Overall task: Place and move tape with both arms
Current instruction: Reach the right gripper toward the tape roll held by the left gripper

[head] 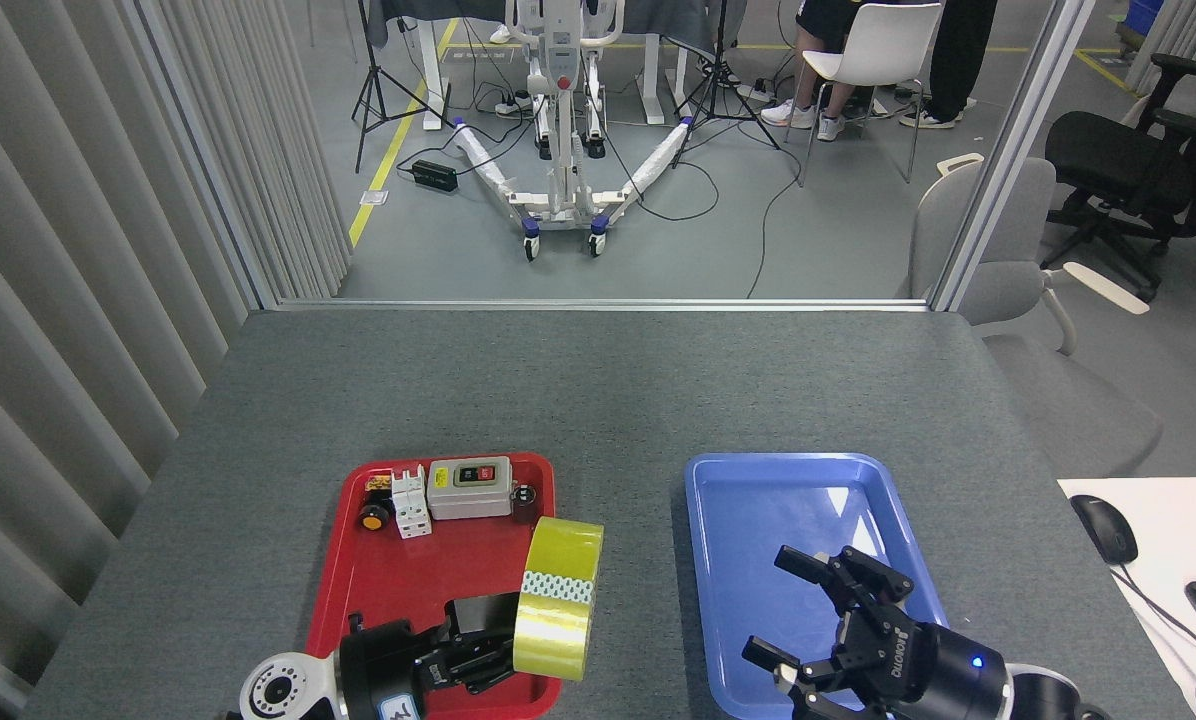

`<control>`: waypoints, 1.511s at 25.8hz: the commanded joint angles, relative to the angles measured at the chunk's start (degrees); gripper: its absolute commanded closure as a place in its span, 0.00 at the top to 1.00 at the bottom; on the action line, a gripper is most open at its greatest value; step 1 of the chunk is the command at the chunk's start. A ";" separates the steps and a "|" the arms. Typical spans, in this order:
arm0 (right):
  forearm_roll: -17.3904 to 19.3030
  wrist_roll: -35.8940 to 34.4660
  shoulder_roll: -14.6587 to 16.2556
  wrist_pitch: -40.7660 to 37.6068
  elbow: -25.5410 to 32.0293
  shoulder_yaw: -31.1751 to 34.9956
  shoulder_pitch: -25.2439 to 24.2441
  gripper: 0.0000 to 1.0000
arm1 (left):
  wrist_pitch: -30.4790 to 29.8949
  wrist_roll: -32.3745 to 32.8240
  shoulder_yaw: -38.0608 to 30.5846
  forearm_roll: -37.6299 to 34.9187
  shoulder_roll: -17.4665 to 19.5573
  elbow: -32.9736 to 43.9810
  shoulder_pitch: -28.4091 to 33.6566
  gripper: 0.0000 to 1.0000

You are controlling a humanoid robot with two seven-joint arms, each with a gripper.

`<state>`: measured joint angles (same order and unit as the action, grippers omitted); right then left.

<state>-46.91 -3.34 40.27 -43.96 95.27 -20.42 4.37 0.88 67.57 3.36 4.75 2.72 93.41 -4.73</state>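
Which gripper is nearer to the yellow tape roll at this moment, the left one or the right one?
Left. The left gripper holds the tape from its left side, over the red tray's right edge. The right gripper is open over the blue tray, apart from the tape.

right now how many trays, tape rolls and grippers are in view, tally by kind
trays: 2, the red tray and the blue tray
tape rolls: 1, the tape
grippers: 2, the left gripper holding the tape, the right gripper open over the blue tray
total: 5
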 commanded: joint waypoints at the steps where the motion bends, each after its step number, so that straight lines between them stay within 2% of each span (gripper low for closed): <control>1: -0.37 0.35 -4.32 2.73 -1.58 -2.69 3.19 1.00 | -0.09 5.82 -1.95 4.13 0.00 1.07 1.57 0.00; 4: -1.78 0.52 -8.63 4.23 -4.39 -4.89 6.26 1.00 | -0.52 8.89 -2.22 5.71 0.00 1.51 1.74 0.00; 8: -2.92 1.58 -8.89 1.94 -4.21 -9.72 9.43 0.99 | -0.79 9.33 -2.39 5.71 0.00 1.60 1.83 0.00; 10: -2.92 1.58 -8.80 -0.78 -4.12 -9.99 9.87 0.98 | -0.96 9.33 -2.39 5.80 0.00 1.60 1.83 0.00; 16: -3.10 1.75 -9.86 -1.04 -4.12 -10.16 10.04 0.98 | -0.97 9.07 -2.31 5.36 -0.08 1.43 1.74 0.00; 22: -3.36 6.41 -14.43 -1.04 -4.91 -10.78 10.83 0.98 | -0.88 7.22 -2.31 3.08 -0.17 0.72 1.57 0.00; 25: -5.64 6.76 -16.89 0.97 -5.27 -11.48 11.62 0.96 | -0.79 6.78 -2.31 2.72 -0.17 0.63 1.39 0.00; 28: -6.26 6.94 -18.38 1.94 -6.76 -12.27 12.33 0.95 | -0.70 6.69 -2.22 2.37 -0.17 0.46 1.22 0.00; 33: -6.70 6.94 -19.44 2.03 -9.84 -12.45 13.56 0.89 | -0.79 6.69 -2.31 2.11 -0.26 0.19 1.13 0.00; 39: -6.70 6.94 -19.96 1.94 -10.98 -13.50 15.05 0.75 | -0.96 6.61 -2.31 2.11 -0.17 0.11 1.13 0.00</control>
<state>-53.58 3.63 20.53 -42.04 84.68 -33.52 18.79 0.05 73.77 1.05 6.87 2.53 93.60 -3.61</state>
